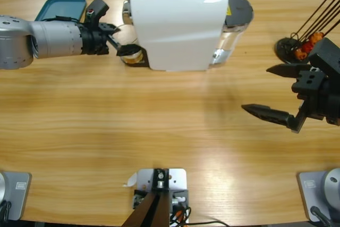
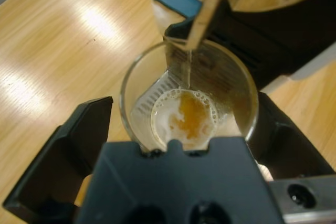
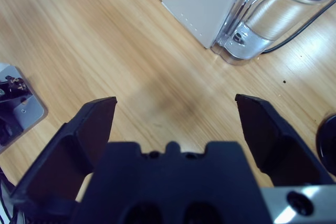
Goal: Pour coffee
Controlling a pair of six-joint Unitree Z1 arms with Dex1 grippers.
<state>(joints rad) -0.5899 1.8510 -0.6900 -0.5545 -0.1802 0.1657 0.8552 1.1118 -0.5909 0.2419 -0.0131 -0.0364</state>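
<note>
Wooden table (image 1: 159, 126), 1 coffee machine (image 1: 178, 22), 1 glass tumbler (image 2: 189, 95), 2 grippers.

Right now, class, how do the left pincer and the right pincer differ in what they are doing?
The left pincer has its jaws around the glass tumbler holding coffee under the white coffee machine; the right pincer has nothing between its jaws. The left pincer is at the machine; the right pincer hangs over bare table, apart from it. Both have two black jaws.
</note>
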